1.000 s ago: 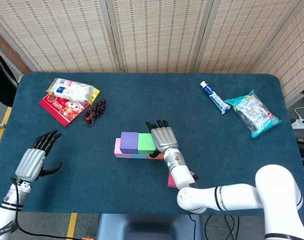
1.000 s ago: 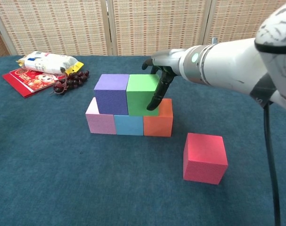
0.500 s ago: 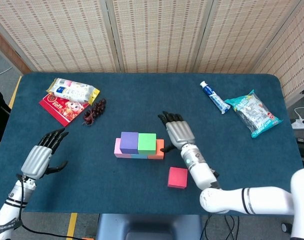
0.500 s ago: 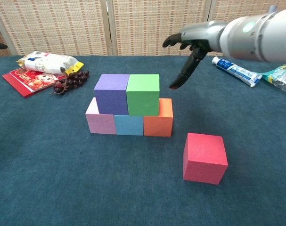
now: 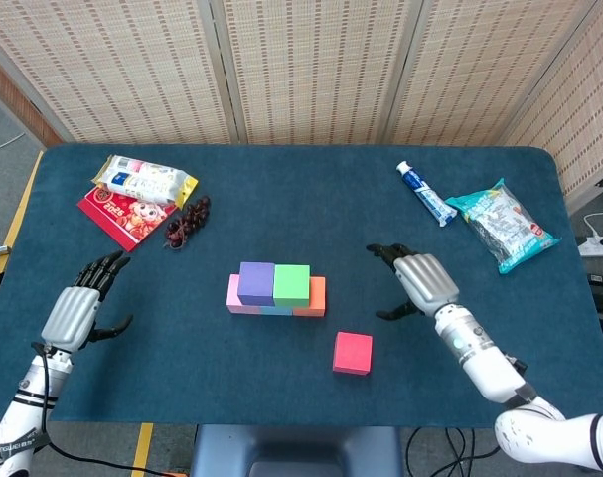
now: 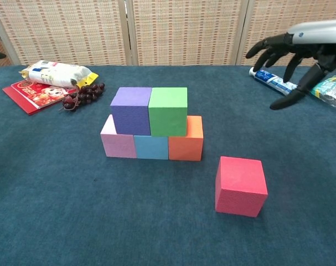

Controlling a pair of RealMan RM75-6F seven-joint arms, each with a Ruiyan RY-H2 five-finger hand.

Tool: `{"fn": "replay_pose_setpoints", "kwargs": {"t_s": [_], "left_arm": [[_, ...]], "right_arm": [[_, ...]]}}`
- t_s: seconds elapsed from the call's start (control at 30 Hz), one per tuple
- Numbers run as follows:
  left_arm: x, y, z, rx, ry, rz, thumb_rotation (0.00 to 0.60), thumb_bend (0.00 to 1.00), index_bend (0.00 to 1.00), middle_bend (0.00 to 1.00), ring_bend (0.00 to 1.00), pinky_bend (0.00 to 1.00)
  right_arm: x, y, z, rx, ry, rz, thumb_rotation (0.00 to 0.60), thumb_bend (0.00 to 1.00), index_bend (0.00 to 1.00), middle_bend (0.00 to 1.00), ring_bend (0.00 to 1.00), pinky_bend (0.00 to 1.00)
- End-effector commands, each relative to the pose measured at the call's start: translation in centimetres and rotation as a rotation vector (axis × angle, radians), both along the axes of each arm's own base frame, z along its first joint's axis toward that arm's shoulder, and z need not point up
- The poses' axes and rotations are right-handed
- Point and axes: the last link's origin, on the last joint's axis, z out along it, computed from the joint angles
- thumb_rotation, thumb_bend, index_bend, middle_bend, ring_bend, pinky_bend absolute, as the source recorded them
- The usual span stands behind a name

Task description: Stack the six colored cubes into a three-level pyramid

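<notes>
Red cube (image 6: pixel 241 185) sits alone on the tabletop (image 6: pixel 73 210), just right of and in front of the two-level stack: purple cube (image 6: pixel 131 110) and green cube (image 6: pixel 168 111) atop pink, blue and orange. Looks light, stiff, matte foam; best gripped across opposite side faces. Right hand (image 5: pixel 420 282) and left hand (image 5: pixel 75 312) both empty, fingers spread.

A pink cube (image 6: pixel 117 142), blue cube (image 6: pixel 151 147) and orange cube (image 6: pixel 186 141) sit touching in a row, a purple cube (image 6: pixel 130 110) and green cube (image 6: pixel 168 111) stacked on them, a red cube (image 6: pixel 240 185) apart.
</notes>
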Motion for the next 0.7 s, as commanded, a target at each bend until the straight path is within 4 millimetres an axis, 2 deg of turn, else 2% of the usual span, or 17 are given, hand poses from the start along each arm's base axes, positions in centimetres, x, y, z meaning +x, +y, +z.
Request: {"fn": "replay_pose_setpoints", "kwargs": {"t_s": [0.03,0.3,0.47,0.7], "left_arm": [[0.0,0.0,-0.2,-0.006,0.001,0.008,0.6,0.3,0.01,0.0,0.0,0.11],[0.1,0.1,-0.1,-0.004,0.001,0.015,0.6,0.3,0.01,0.0,0.0,0.11],[0.0,0.1,-0.4,-0.014,-0.001,0.019,0.6,0.31,0.01,0.0,0.0,0.11],[-0.4,0.1,-0.5,-0.018,-0.012,0.023,0.6,0.31,0.01,0.0,0.0,0.11]], "right_arm": [[-2.5,2.5,-0.2,0.09,0.053,0.008,0.6,0.06,0.24,0.3,0.25,0.44],[-4.1,5.5,-2.2,0.168,0.12,0.097,0.6,0.01,0.21,0.3,0.21,0.44],[-5.2,6.5,-4.2,0.2,0.115,0.049,0.6,0.0,0.2,0.3,0.21,0.44],[-4.7,7.0,-6.8,0.199,0.055,0.005,0.6,0.0,0.2,0.3,0.21,0.43]]}}
